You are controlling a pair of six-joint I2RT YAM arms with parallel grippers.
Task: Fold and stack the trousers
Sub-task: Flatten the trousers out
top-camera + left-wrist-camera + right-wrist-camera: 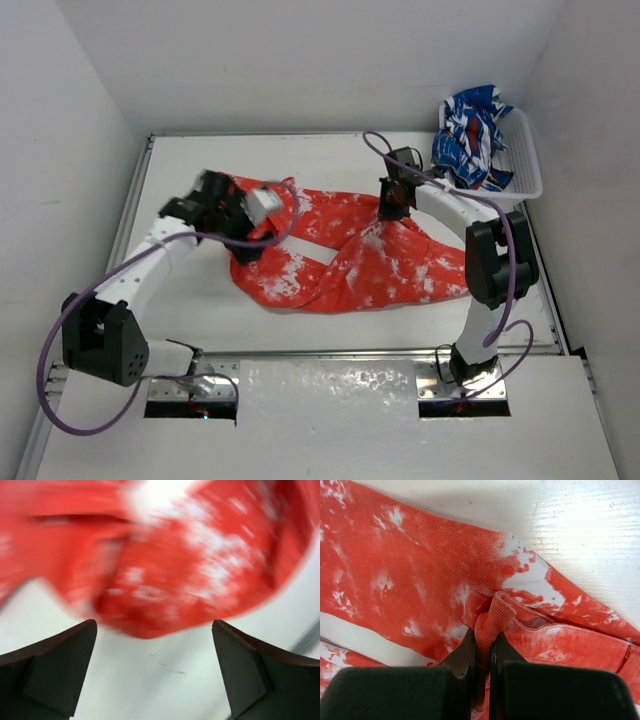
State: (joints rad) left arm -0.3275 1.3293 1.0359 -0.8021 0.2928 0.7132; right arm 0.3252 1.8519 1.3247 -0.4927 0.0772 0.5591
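The red-orange trousers (350,260) with white speckles lie bunched across the middle of the table. My right gripper (392,206) is down on their far upper edge and shut on a pinched fold of the fabric (492,625); the fold stands up between the dark fingers (465,655). My left gripper (240,215) hovers over the trousers' left end, open, with nothing between its fingers (60,665). In the left wrist view the blurred red cloth (175,570) lies beyond the fingertips, with bare white table under the gap.
A white basket (525,165) at the far right corner holds a blue, white and red patterned garment (470,135). White walls close in on the left, back and right. A raised lip runs along the table's near edge (330,352).
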